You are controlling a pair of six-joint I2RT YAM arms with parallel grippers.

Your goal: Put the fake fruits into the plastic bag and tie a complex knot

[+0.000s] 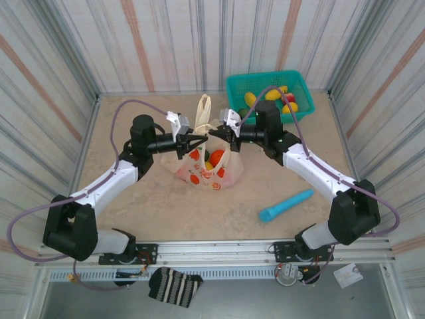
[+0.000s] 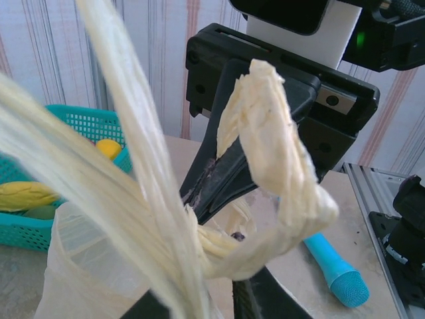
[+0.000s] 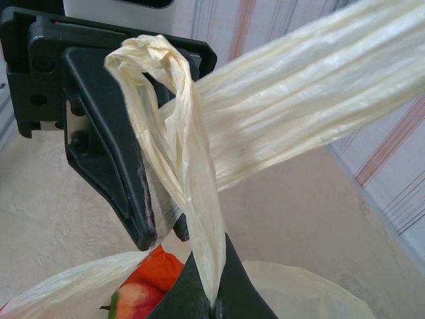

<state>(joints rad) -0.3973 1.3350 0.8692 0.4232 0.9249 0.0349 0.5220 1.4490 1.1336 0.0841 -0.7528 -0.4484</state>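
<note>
Striped walls enclose a beige table (image 1: 166,199). Right gripper (image 3: 214,302) is clamped on the twisted handle (image 3: 172,133) of the plastic bag (image 1: 229,174), which sits at table centre with fruits (image 1: 216,157) inside. Left gripper (image 1: 204,139) stands slightly parted around the flat handle (image 2: 133,166). Basket (image 1: 265,76) lies close behind the bag, and blue stick (image 1: 285,205) well apart from it.

The table (image 1: 153,206) was a pale beige, stone-patterned top, walled by striped panels (image 1: 166,40) on three sides. Three things rested on it: the plastic bag (image 1: 209,171) near the middle, a teal mesh basket (image 1: 234,90) in the far right corner, and a blue stick (image 1: 285,205) lying slantwise toward the near right, well apart from both.
</note>
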